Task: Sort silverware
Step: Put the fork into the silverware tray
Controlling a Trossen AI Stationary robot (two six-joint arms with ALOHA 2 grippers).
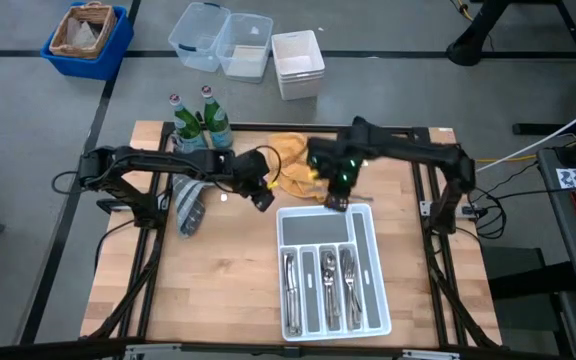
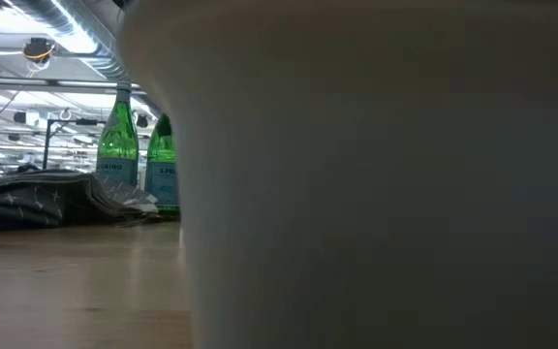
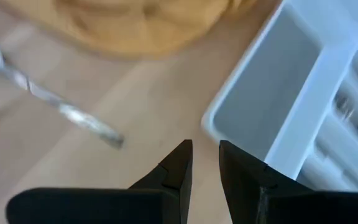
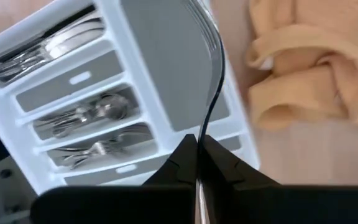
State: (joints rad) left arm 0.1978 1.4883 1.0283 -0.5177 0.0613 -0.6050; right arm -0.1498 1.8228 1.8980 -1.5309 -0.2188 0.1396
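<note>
From above, the left arm reached in from the left edge of the tabletop (image 1: 218,290), its left gripper (image 1: 263,200) hovering low just left of the white tray (image 1: 371,262). The right arm stretched in from the right, elbow bent, its right gripper (image 1: 335,201) poised at the tray's far end. Three of the tray's 5 long slots held sorted silverware (image 1: 318,280). A yellow cloth (image 1: 290,165) lay between the 2 grippers, a grey cloth (image 1: 190,205) lay under the left arm, and 2 green bottles (image 1: 200,120) stood at the far left corner.

At tabletop height, a pale blurred mass filled most of the frame; the bottles and grey cloth showed at left.

The left wrist view showed the left fingers (image 3: 176,168) slightly spread and pinching nothing, above bare wood near the tray's corner, with a loose spoon (image 3: 48,99) lying beside the yellow cloth.

The right wrist view showed the right fingers (image 4: 182,158) pressed together, pinching a slim piece of silverware (image 4: 213,68) by its handle over the tray's wide cross compartment.
</note>
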